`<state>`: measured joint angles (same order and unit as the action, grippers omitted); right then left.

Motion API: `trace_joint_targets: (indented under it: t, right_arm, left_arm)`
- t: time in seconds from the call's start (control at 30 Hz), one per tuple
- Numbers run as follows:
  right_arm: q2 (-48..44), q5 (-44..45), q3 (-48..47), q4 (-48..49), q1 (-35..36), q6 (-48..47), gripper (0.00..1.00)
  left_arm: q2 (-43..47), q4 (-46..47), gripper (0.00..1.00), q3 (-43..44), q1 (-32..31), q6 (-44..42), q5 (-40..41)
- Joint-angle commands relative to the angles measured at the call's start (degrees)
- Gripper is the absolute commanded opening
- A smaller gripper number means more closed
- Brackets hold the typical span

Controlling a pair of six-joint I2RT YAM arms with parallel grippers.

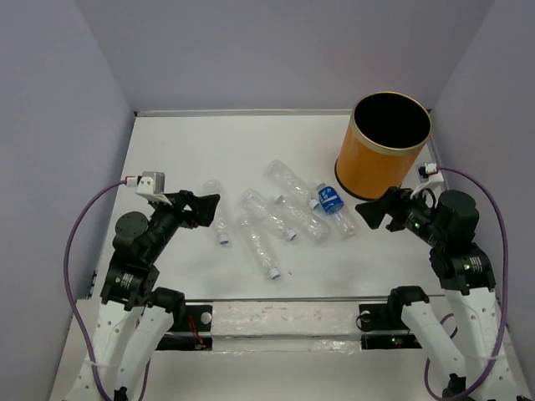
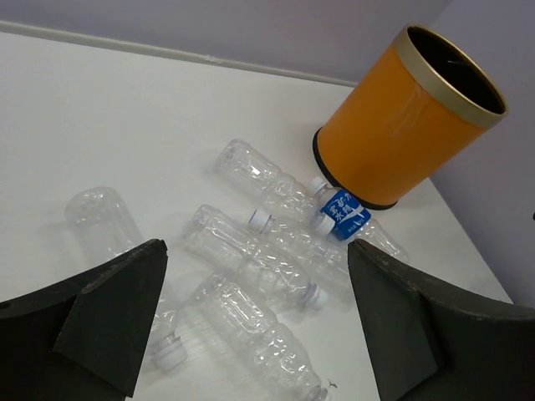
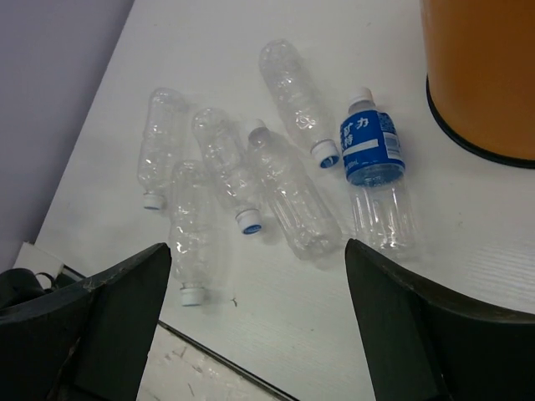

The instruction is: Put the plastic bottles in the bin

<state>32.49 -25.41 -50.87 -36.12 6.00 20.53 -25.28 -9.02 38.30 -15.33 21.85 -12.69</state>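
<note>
Both pincers gape wide with nothing between the fingers. The left pincer (image 1: 206,209) hangs just left of the bottle cluster, the right pincer (image 1: 369,212) just right of it, near the bin's base.

The bin (image 1: 368,171) stands upright in the far-right corner of the tabletop (image 1: 192,142). We count six plastic bottles (image 3: 288,188) lying flat mid-tabletop, several touching. The far-left tabletop is bare, so that side has the most room.

The labelled bottle (image 3: 372,159) lies closest to the bin, with a gap between them. Its label is blue with white characters, too small for us to read.

The top view looks into the bin's black inside. The left wrist view shows its pale rim. The right wrist view crops the bin to its lower wall but shows the tabletop's near edge just past the nearest cap.
</note>
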Motion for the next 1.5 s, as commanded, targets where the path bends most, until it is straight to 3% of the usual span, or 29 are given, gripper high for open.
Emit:
trace_joint_targets:
  t: [0.0,0.23,0.47,0.7,0.9,1.1,1.3,1.37,1.47]
  right_arm:
    - [1.08,4.75,0.25,-1.06,-0.29,-0.58,0.90]
    - [6.35,10.81,4.81,6.58,-0.29,4.34,0.90]
    - [16.54,18.28,7.01,11.94,-0.29,2.58,0.90]
    - [27.88,21.44,6.75,16.16,5.68,-0.49,0.91]
    - [38.78,31.28,4.29,19.84,13.59,-3.31,0.92]
    - [47.74,37.88,1.13,23.19,15.36,-4.62,0.93]
    - [56.27,36.22,-3.26,24.52,15.97,-8.48,0.93]
    - [59.26,35.69,-4.14,24.43,16.50,-9.19,0.90]
    - [60.23,36.21,-4.76,24.52,17.11,-8.76,0.78]
  left_arm:
    - [-0.82,-0.21,0.99,1.77,-0.14,-0.31,1.25]
    - [-4.51,-2.23,0.99,0.81,-0.22,2.50,6.79]
    - [-10.39,-6.18,0.99,0.54,-0.14,4.87,16.02]
    - [-19.36,-7.95,0.99,0.98,-0.22,7.16,18.49]
    - [-24.55,-6.02,0.99,0.46,-0.14,8.39,15.86]
    - [-29.12,-4.43,0.99,0.81,-0.22,9.53,16.64]
    - [-34.83,-3.20,0.99,1.16,-0.22,11.90,19.36]
    - [-37.63,-2.59,0.99,1.68,-0.22,12.96,20.07]
    - [-41.76,-1.62,0.99,3.00,-0.31,13.31,20.86]
